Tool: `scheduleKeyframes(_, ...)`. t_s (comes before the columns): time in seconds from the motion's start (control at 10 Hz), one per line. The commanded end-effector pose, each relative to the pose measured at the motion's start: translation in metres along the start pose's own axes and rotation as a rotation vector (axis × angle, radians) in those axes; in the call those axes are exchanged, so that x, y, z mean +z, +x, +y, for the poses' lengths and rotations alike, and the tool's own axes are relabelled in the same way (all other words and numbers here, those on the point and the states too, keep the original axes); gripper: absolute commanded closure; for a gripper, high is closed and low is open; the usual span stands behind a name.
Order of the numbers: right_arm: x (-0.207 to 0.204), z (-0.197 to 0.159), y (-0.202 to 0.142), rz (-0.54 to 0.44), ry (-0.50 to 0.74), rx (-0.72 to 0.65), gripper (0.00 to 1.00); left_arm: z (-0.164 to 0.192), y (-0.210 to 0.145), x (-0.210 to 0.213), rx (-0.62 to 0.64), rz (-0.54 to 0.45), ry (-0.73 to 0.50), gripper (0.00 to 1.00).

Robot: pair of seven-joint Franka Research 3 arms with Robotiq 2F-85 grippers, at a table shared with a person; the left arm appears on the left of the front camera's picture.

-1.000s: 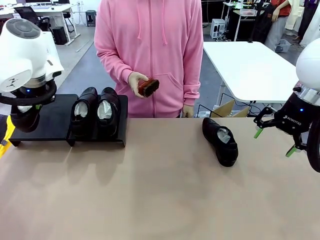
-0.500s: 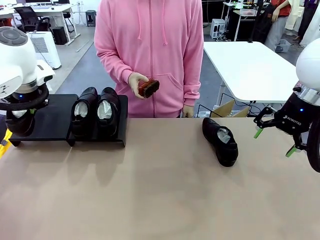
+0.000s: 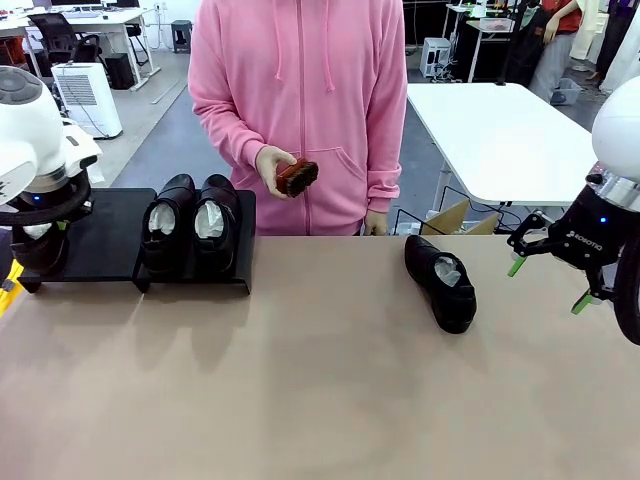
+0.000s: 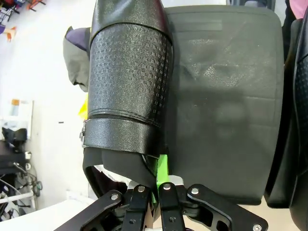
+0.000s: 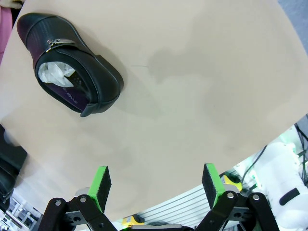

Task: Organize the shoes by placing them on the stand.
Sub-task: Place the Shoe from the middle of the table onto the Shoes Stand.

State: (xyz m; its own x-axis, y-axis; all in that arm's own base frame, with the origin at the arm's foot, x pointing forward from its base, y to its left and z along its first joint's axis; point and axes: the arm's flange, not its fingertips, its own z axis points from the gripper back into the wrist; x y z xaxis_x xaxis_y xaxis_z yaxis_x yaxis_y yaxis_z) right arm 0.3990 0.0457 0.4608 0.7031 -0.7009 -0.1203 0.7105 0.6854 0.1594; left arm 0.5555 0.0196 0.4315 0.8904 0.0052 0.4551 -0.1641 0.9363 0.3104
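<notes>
Shoe (image 4: 127,82) at far left hangs in the left gripper (image 4: 156,168), whose jaws are pinched tight on its heel rim, white paper showing inside. It sits over the outer edge of the left panel of the stand (image 3: 105,240); whether it touches the panel I cannot tell. On the right panel a pair (image 3: 192,240) stands side by side, touching, toes toward the person (image 3: 300,90) at the far side of the table (image 3: 320,380). That person's hand (image 3: 272,165) holds a brush (image 3: 298,175) at waist height, well above the table. Right of the middle, a fourth shoe (image 3: 440,283) lies on the bare table, well apart from the stand, its heel end nearer the robot. Just right of it the right gripper (image 3: 549,283) hovers with jaws spread wide and nothing between the pads.
</notes>
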Motion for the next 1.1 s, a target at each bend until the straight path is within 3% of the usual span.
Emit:
scheduleKeyframes(0.0, 0.001, -0.001, 0.001, -0.004, 0.001, 0.011, 0.00, 0.001, 0.004, -0.004, 0.011, -0.027, 0.009, 0.94)
scheduleKeyframes(0.3, 0.001, -0.001, 0.001, -0.004, 0.001, 0.011, 0.00, -0.001, 0.005, -0.007, 0.022, -0.031, 0.004, 0.39)
scheduleKeyframes(0.6, 0.001, -0.001, 0.001, -0.004, 0.001, 0.011, 0.00, 0.001, 0.008, 0.003, 0.054, -0.054, 0.022, 0.39)
scheduleKeyframes(0.9, 0.001, -0.001, 0.001, -0.004, 0.001, 0.011, 0.00, 0.001, 0.008, 0.040, 0.105, -0.100, 0.039, 0.39)
scheduleKeyframes(1.0, 0.001, -0.001, 0.001, -0.004, 0.001, 0.011, 0.00, 0.004, 0.014, 0.014, 0.055, -0.052, -0.005, 0.39)
